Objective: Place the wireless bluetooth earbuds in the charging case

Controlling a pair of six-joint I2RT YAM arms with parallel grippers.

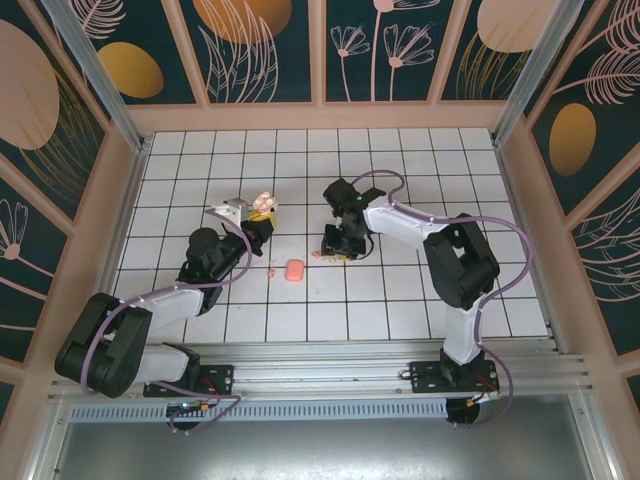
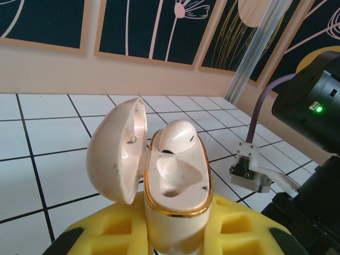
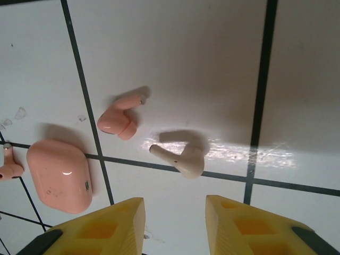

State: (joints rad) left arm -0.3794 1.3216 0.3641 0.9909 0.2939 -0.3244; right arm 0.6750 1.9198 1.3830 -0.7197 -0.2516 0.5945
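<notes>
Three loose earbuds lie on the white tiles point(image 3: 175, 58) in the right wrist view. A pink earbud point(image 3: 119, 118) sits left of centre. A cream earbud point(image 3: 183, 158) lies just to its lower right, resting across a dark grout line. A second pink earbud point(image 3: 9, 167) is cut off by the left edge. A closed pink box point(image 3: 59, 174) sits at lower left, between that edge earbud and the other two. The right gripper point(image 3: 175, 223) hangs at the bottom of the frame, its yellow fingers spread and holding nothing.

In the left wrist view, the left gripper point(image 2: 178, 236) is clenched on the case point(image 2: 178, 183) at the bottom centre. The case is cream with a gold rim, and its lid is swung open to the left. A seated earbud point(image 2: 177, 135) fills the far socket, and the near socket is empty.
</notes>
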